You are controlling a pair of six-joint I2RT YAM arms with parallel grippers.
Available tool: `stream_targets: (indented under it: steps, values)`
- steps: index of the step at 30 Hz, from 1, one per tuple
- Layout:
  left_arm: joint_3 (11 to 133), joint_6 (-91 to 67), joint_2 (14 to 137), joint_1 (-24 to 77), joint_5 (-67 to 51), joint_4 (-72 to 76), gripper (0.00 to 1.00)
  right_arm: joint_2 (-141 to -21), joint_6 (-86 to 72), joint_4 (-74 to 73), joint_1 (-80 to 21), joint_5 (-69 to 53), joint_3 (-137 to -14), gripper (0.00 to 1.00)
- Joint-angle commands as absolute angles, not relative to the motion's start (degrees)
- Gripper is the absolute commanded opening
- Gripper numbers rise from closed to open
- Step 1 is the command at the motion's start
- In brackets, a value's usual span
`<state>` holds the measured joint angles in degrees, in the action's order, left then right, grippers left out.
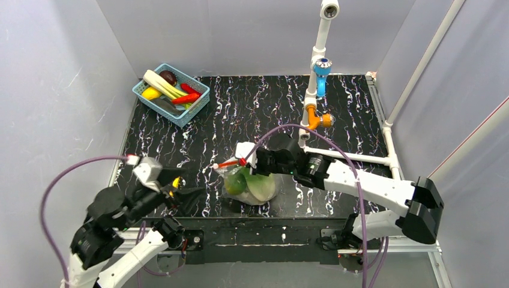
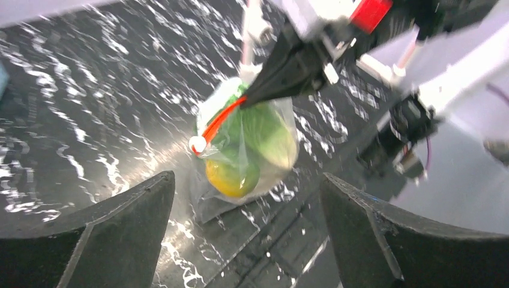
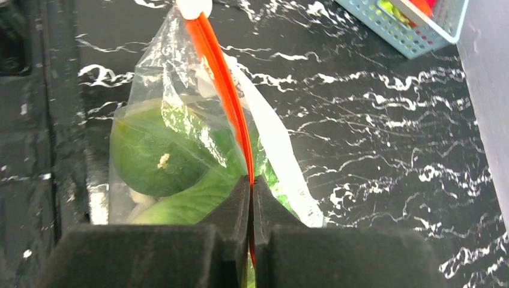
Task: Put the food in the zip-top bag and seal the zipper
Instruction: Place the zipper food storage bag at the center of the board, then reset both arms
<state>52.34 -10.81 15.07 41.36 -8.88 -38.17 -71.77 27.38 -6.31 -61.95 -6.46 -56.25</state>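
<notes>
The clear zip-top bag [image 1: 252, 187] stands near the table's front edge with the green lettuce [image 3: 198, 201], the yellow-green fruit [image 2: 231, 174] and a whitish piece [image 3: 139, 199] inside it. Its red zipper [image 3: 219, 75] runs along the top with a white slider [image 2: 197, 144] at the far end. My right gripper [image 3: 252, 183] is shut on the zipper strip, and it also shows in the top view [image 1: 247, 159]. My left gripper [image 2: 247, 201] is open and empty, left of the bag and apart from it, seen in the top view too [image 1: 193, 197].
A blue basket [image 1: 171, 94] with a leek, a chili and other toy foods stands at the back left. A white pipe stand [image 1: 317, 78] with blue and orange fittings rises at the back right. The table's front edge [image 1: 264, 223] lies just below the bag.
</notes>
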Motion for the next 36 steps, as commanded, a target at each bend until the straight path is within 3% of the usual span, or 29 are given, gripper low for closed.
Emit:
stream_targets:
  steps: [1,7,9,13,18,22,24,26,30,34,36]
  values:
    - [58.3,-15.19,12.17,41.46,6.85,-44.97,0.92,-76.2,22.33,-5.61,-61.94,3.46,-61.47,0.02]
    - [62.86,-18.61,10.21,41.45,11.5,-48.93,0.94,-85.56,19.43,-8.94,-61.9,15.71,-70.01,0.22]
    - [63.18,-19.12,9.53,41.43,11.31,-48.58,0.94,-88.79,19.53,-10.84,-61.79,20.05,-73.3,0.44]
    - [63.33,-19.85,8.97,41.46,10.79,-48.17,0.94,-92.37,20.17,-14.64,-61.79,24.9,-79.34,0.63]
    - [63.1,-20.35,8.96,41.42,10.22,-47.84,0.94,-88.52,19.46,-14.77,-62.01,26.67,-80.42,0.82]
    - [63.08,-20.26,9.11,41.47,9.98,-47.09,0.95,-80.8,16.33,-14.68,-61.96,21.36,-76.6,0.96]
    - [63.55,-20.13,9.26,41.45,9.61,-46.76,0.95,-71.19,12.7,-12.67,-61.96,19.52,-70.21,0.98]
    - [64.0,-20.41,9.32,41.42,10.02,-46.49,0.95,-53.81,8.01,-7.46,-62.03,18.24,-59.97,0.98]
    - [63.99,-22.01,7.77,41.43,11.86,-43.86,0.98,-34.2,4.62,-8.14,-62.0,24.55,-56.22,0.98]
    - [64.98,-21.37,6.46,41.41,12.76,-42.72,0.98,-33.61,-2.27,-14.09,-62.0,42.83,-62.14,0.98]
    - [65.85,-20.8,6.96,41.43,12.76,-42.77,0.98,-35.87,-4.01,-18.11,-62.01,45.79,-65.08,0.98]
